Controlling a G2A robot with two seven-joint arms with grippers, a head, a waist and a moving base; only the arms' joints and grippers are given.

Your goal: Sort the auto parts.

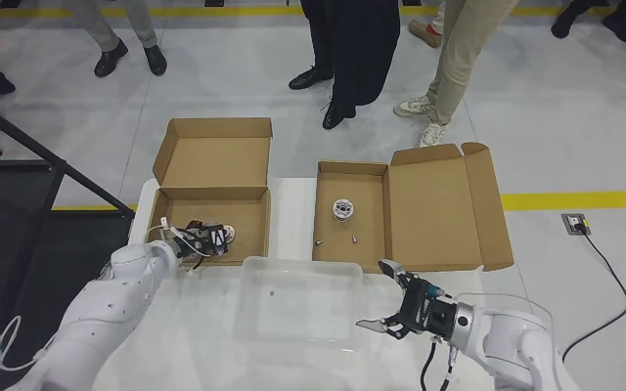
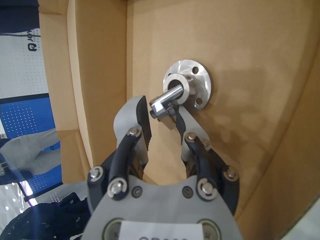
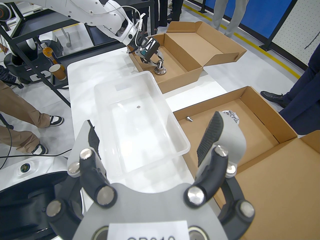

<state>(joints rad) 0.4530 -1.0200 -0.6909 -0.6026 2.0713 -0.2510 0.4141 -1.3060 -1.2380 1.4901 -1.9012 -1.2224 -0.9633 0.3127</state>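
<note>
A shiny metal flange point(image 2: 200, 81) lies flat on the floor of the left cardboard box point(image 2: 225, 26), with a short steel shaft point(image 2: 167, 96) leaning out of its bore. My left gripper point(image 2: 161, 109) is open, its fingers close on either side of the shaft's head. The top view shows this gripper point(image 1: 217, 238) inside the left box point(image 1: 249, 220), at the flange point(image 1: 227, 233). My right gripper point(image 3: 153, 123) hangs open with nothing in it, over the table at the front right corner of the clear plastic bin point(image 3: 150, 76). In the top view the right gripper point(image 1: 377, 295) is beside that bin point(image 1: 293, 293).
The right cardboard box point(image 1: 337, 200) holds a round part point(image 1: 342, 209) and two small bolts point(image 1: 318, 238), its lid flap lying flat to the right. A black metal rack point(image 1: 39, 176) stands left of the table, with a paper cup point(image 3: 58, 71) near it. People stand beyond the boxes.
</note>
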